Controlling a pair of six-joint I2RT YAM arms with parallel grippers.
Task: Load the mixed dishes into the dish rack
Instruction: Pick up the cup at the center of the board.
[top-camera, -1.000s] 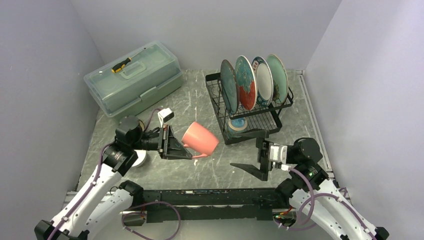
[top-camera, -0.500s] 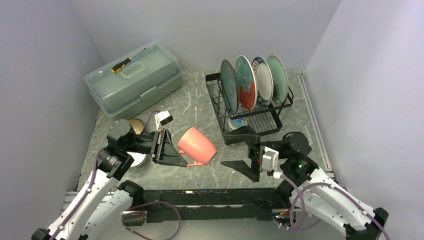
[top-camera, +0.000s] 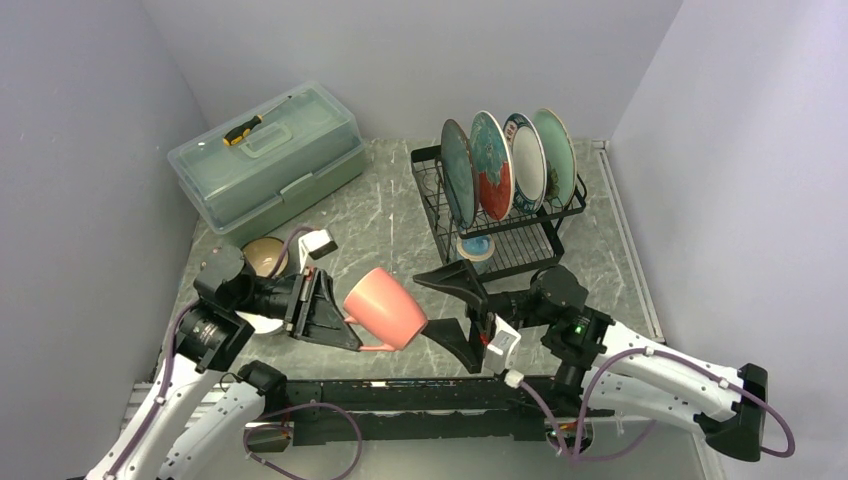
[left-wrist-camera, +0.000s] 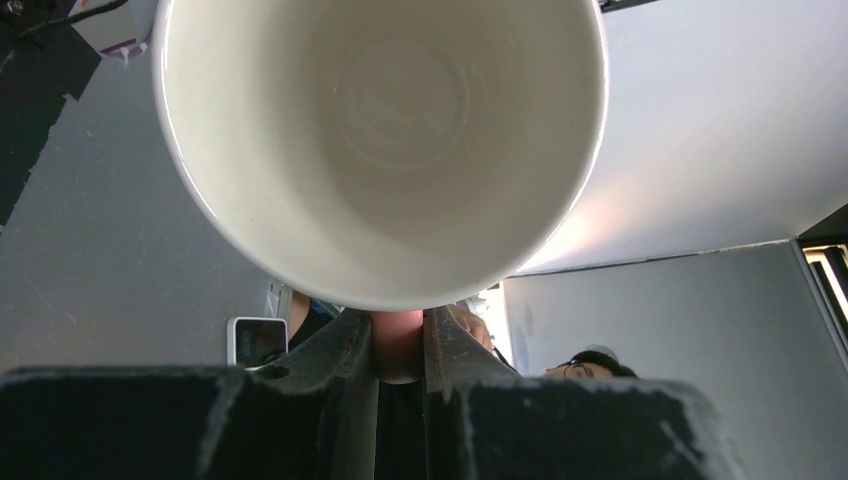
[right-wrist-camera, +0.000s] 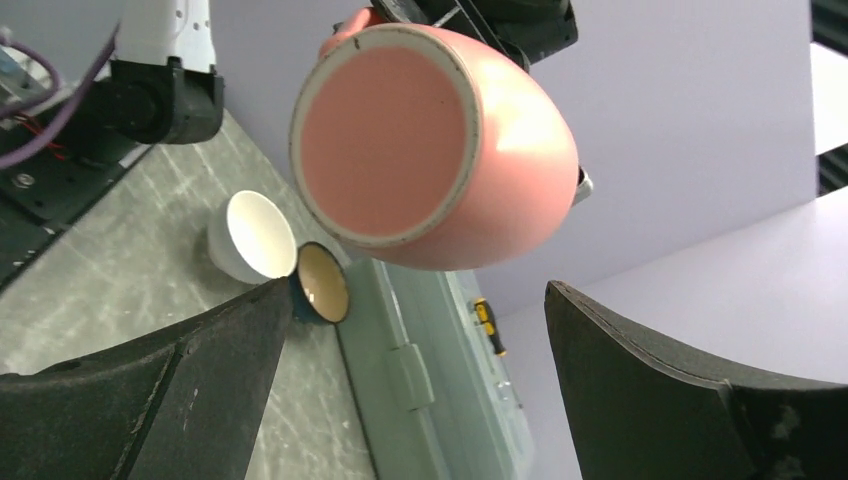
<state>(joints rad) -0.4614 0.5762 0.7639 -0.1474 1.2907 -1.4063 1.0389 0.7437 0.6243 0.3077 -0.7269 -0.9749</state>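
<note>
Top external view: the pink mug (top-camera: 385, 308) hangs tilted above the marbled desk (top-camera: 400, 215), near its front and short of the dish rack (top-camera: 500, 235), which stands to the mug's right and further back. The left claw (left-wrist-camera: 398, 350) is clamped on the mug's handle, and the left wrist view looks straight into the pale inside of the cup. The right claw (top-camera: 440, 310) sits just beside the mug's base with its jaws spread wide and nothing between them. Behind the left arm, a white bowl (right-wrist-camera: 250, 235) and a tan bowl (right-wrist-camera: 322, 282) rest on the desk, seeming to touch each other. A translucent green box (top-camera: 265, 160) stands at the back left, lid shut, with a yellow-and-black screwdriver (top-camera: 243, 129) lying on top. In the rack's upper tier four plates stand upright side by side: teal (top-camera: 458, 175), teal-and-red (top-camera: 491, 165), white with a dark rim (top-camera: 526, 160) and pale green (top-camera: 556, 150). A blue mug (top-camera: 476, 248) sits on the lower tier beneath them.
</note>
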